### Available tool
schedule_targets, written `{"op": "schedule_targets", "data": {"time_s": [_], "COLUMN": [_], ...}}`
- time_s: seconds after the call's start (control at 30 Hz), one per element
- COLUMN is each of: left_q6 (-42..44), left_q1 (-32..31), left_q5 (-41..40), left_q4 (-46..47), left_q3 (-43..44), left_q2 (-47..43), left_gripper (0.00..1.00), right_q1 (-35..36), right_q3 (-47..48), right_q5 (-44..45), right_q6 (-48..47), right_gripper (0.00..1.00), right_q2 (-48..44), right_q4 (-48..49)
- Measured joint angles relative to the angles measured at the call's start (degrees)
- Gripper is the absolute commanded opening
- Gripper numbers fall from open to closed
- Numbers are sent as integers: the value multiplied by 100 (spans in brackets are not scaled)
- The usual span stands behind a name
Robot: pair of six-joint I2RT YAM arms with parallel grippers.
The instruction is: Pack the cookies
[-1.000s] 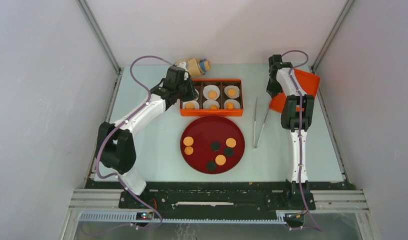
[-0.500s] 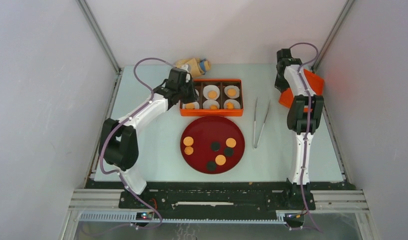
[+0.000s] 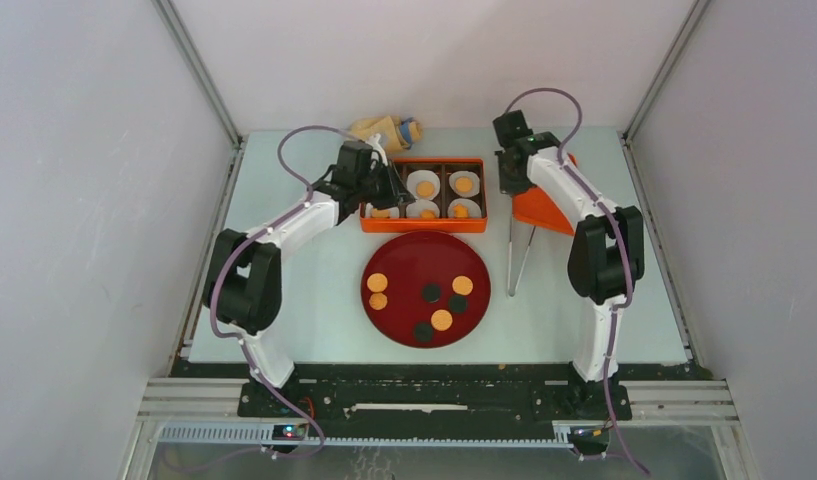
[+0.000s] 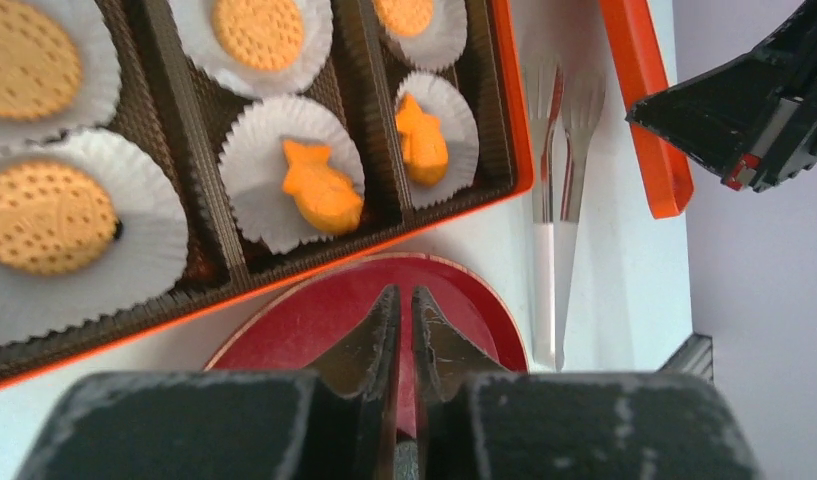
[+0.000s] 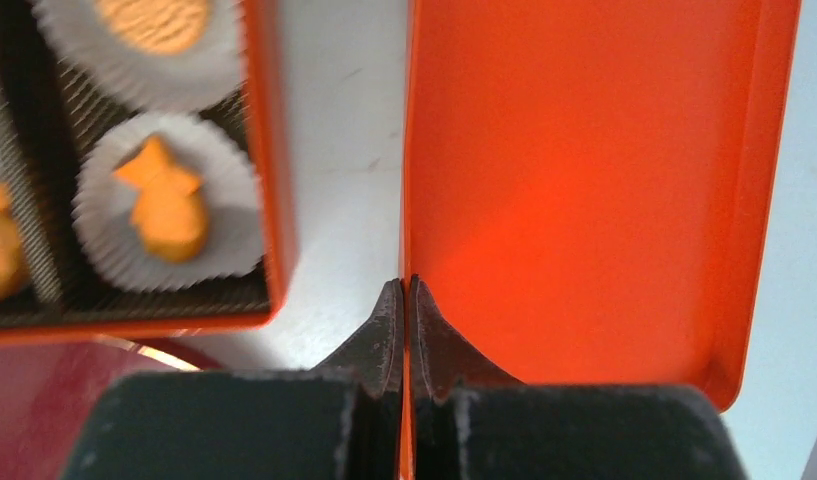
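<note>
Nearest, the red plate (image 3: 404, 262) carries four orange cookies (image 3: 441, 320) and three dark discs (image 3: 423, 331). To its right lie metal tongs (image 3: 511, 262), their far ends hidden by the orange lid (image 3: 537, 212), whose edge the right gripper (image 5: 405, 292) fingers pinch. Beyond, the orange box (image 3: 424, 228) holds more cookies in white liners (image 4: 254, 160). The left gripper (image 4: 404, 305), fingers narrowly parted and empty, hides the box's back left compartment from above.
</note>
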Motion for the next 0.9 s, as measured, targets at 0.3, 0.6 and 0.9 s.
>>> {"op": "schedule_targets", "data": {"time_s": [0.3,0.6,0.9], "left_q6": [-367,-1134,-1926], "left_q1": [-83,-474,-546], "left_q5": [664,1283,1665], "left_q4": [782,2234,3464], "left_q3": [-933,-1233,-1226], "left_q2": [-175,-118,557], "left_gripper": [36,50,57], "right_q1": [822,1486,2164], "right_q3": [-826,-1523,-1705], "right_q5": [-92,-197,-306], "right_q6": [-13,-9,0], "right_gripper": [0,0,0], "right_q2": [-769,-1670,-1812], "right_q4": [107,138,227]}}
